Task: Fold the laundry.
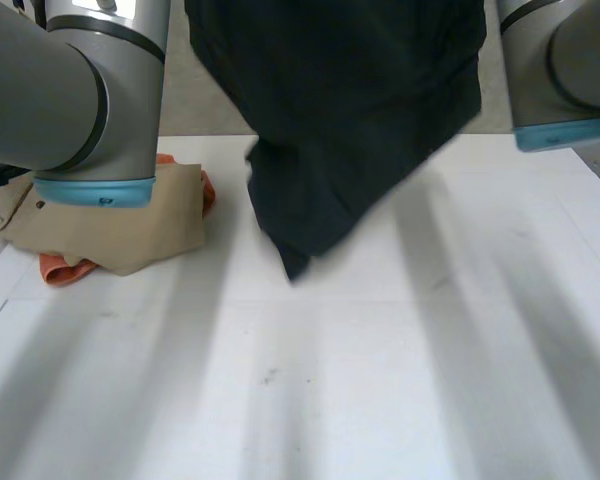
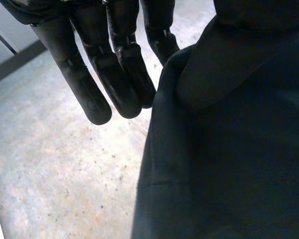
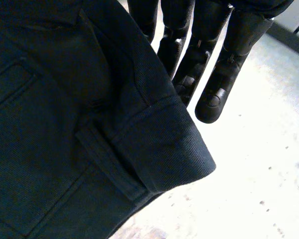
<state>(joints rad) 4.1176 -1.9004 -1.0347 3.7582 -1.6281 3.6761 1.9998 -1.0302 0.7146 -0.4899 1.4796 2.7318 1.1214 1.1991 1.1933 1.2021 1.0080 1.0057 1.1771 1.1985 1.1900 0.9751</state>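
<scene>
Dk twill garment (image 1: 350,120) hangs bunched; tan cloth (image 1: 130,225) folded flat.

A dark garment (image 1: 340,120) hangs over the white table (image 1: 380,380), near a tan cloth (image 1: 130,225).

Straight fingers (image 2: 94,99): left hand (image 2: 129,69), right hand (image 3: 229,64)

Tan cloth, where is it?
The tan cloth lies at the left of the white table in the head view, beneath the left arm, atop an orange cloth.
</scene>
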